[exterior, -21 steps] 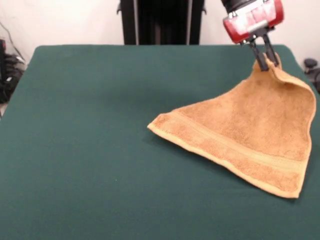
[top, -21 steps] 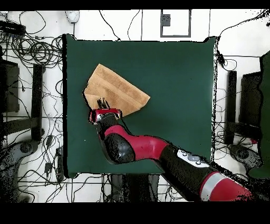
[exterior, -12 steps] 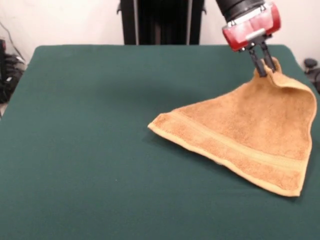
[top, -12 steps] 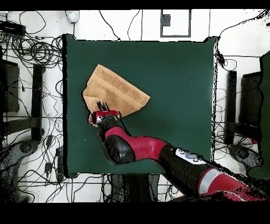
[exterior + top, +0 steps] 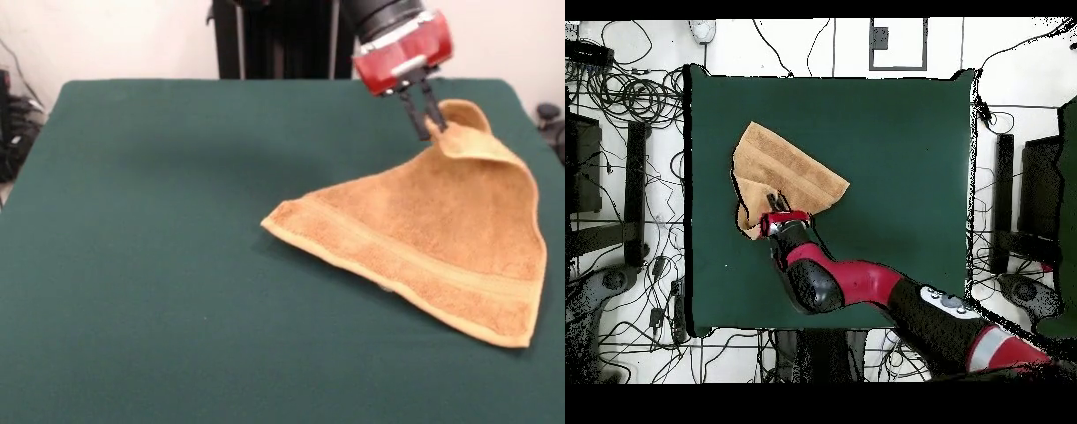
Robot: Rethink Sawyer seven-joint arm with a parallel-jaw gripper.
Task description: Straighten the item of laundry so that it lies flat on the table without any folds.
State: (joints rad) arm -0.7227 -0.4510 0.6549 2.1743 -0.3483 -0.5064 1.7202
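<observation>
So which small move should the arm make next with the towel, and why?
Probably lower the held corner onto bare table, beyond the towel's edge, then let go. The tool is shut on a raised corner of the towel, which curls over there, while the rest already lies on the felt. This seems the way to remove the fold.

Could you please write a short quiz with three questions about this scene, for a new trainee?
1. True or false: the towel lies fully flat on the table.
2. What does the gripper hold? A) nothing B) an upper corner of the towel C) a white tag
3. Fill in: in the front view, the towel's lower edge with its woven band rests on the ____.

Key
1. False: one corner is lifted and the cloth slopes down from it.
2. B: the gripper is shut on the raised corner, which curls over beside it.
3. table
</observation>
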